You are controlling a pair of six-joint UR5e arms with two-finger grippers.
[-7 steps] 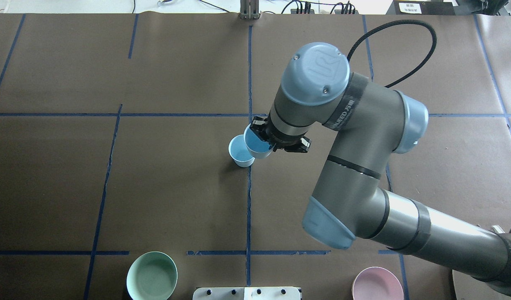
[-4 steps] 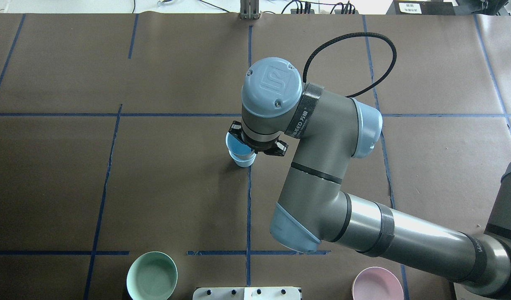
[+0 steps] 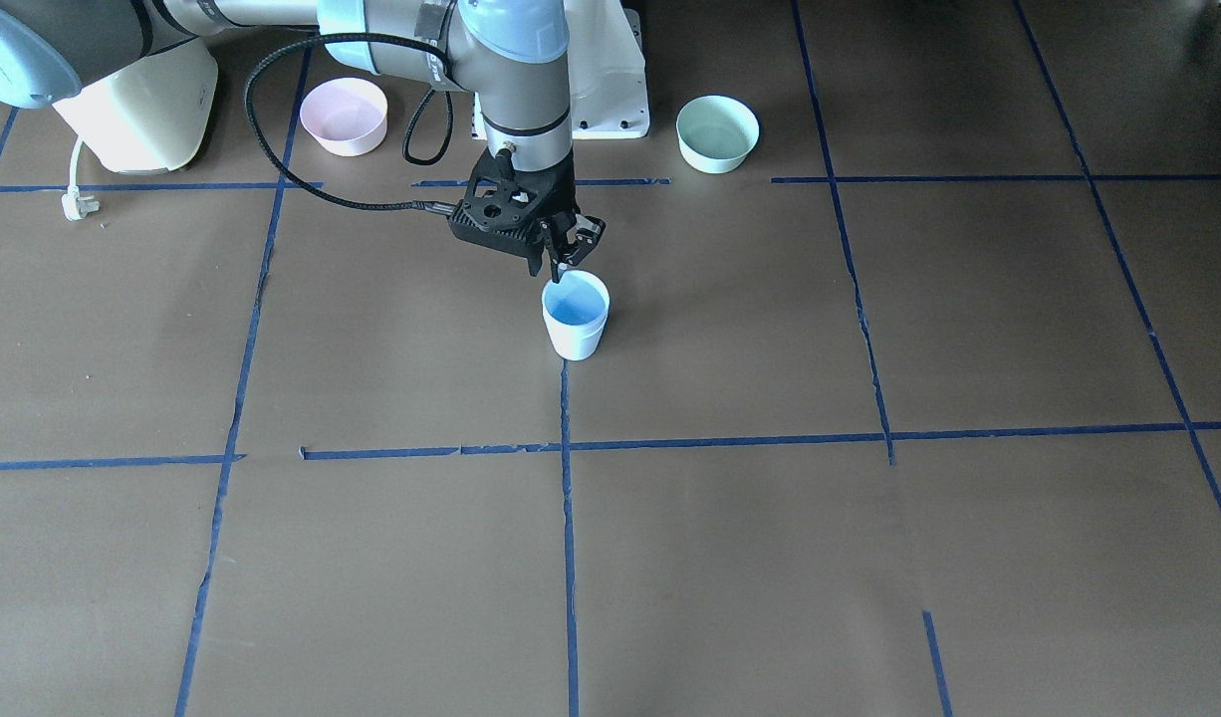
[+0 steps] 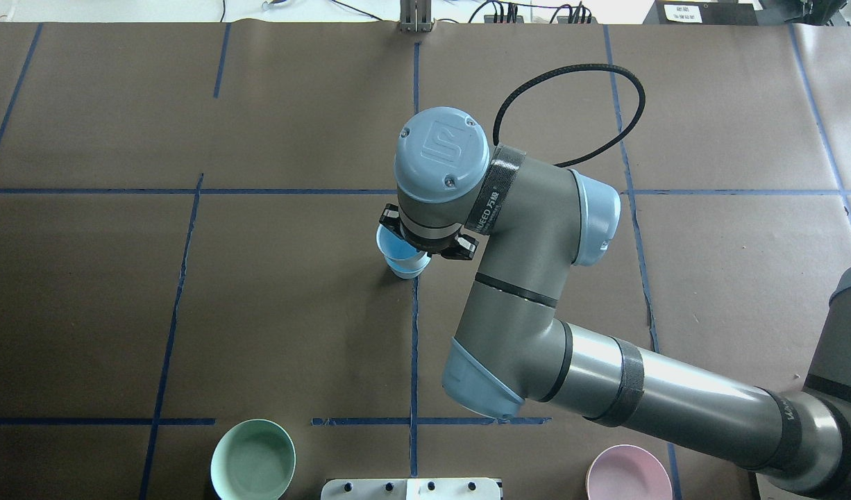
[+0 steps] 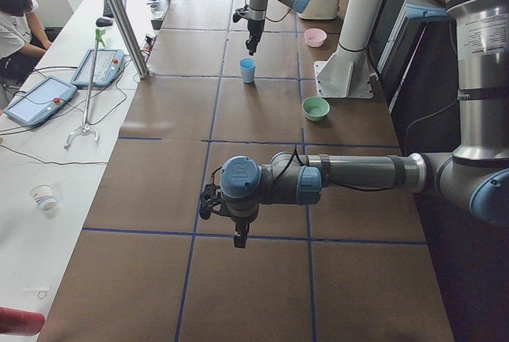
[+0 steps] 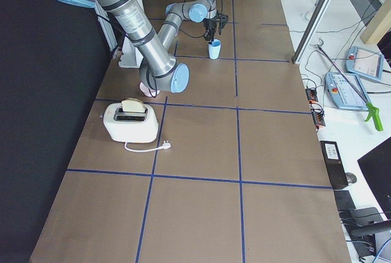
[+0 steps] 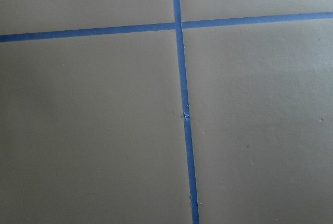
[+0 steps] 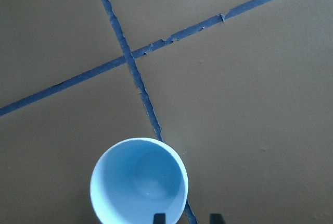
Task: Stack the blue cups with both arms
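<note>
The two blue cups (image 3: 576,324) stand nested as one stack beside the centre blue tape line, also seen in the overhead view (image 4: 406,267) and the right wrist view (image 8: 138,182). My right gripper (image 3: 561,269) hangs straight above the stack's rim on the robot's side. In the right wrist view its fingertips (image 8: 159,218) straddle the cup wall with a clear gap, so it looks open. My left gripper (image 5: 238,240) shows only in the exterior left view, high over bare table far from the cups. I cannot tell whether it is open or shut.
A mint-green bowl (image 4: 253,460) and a pink bowl (image 4: 628,476) sit near the robot's base, either side of the white pedestal plate (image 4: 411,489). A toaster (image 6: 129,121) stands on the robot's right end of the table.
My right arm swung left, bringing the held cup from beside the standing cup to directly over it and into it. In the last half second it barely moved.
</note>
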